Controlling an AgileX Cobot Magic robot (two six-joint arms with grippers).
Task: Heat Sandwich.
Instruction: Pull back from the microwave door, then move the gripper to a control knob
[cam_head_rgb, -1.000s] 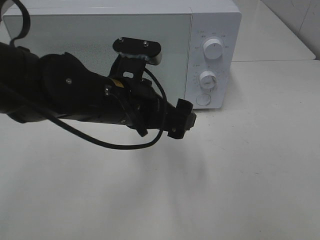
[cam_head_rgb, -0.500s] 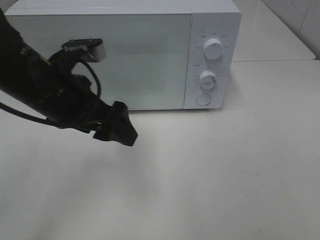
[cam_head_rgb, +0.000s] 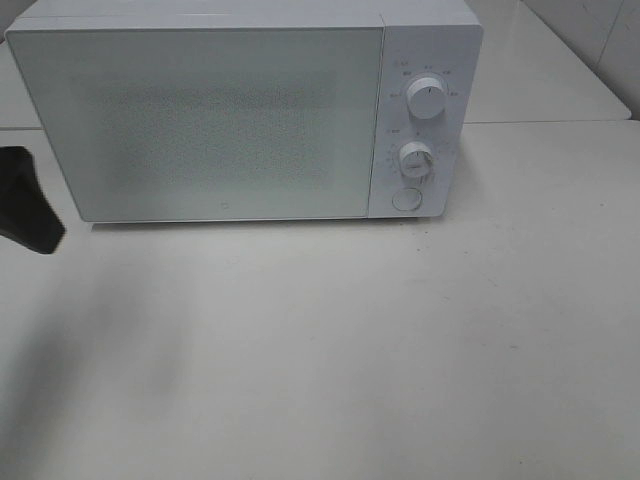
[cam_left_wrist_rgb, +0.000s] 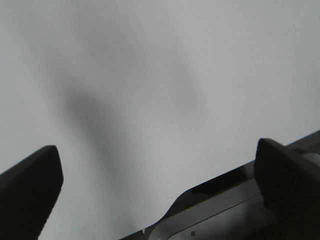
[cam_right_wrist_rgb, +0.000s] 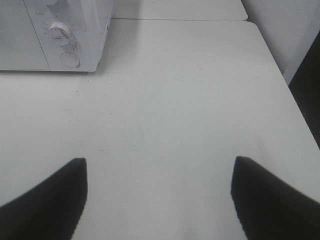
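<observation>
The sandwich shows in no view. The microwave (cam_head_rgb: 230, 110) has its frosted door (cam_head_rgb: 210, 120) closed, so whether the sandwich lies inside cannot be told. Two knobs (cam_head_rgb: 428, 97) and a round button (cam_head_rgb: 405, 199) sit on the microwave's right panel. It stands at the back of the white table (cam_head_rgb: 400, 340). The left gripper (cam_left_wrist_rgb: 157, 152) hangs released over bare tabletop, jaws wide and empty. The dark tip at the high view's left edge is probably one of its fingers. The right gripper (cam_right_wrist_rgb: 159, 165) is likewise spread and empty, above the table near the microwave's panel corner.
</observation>
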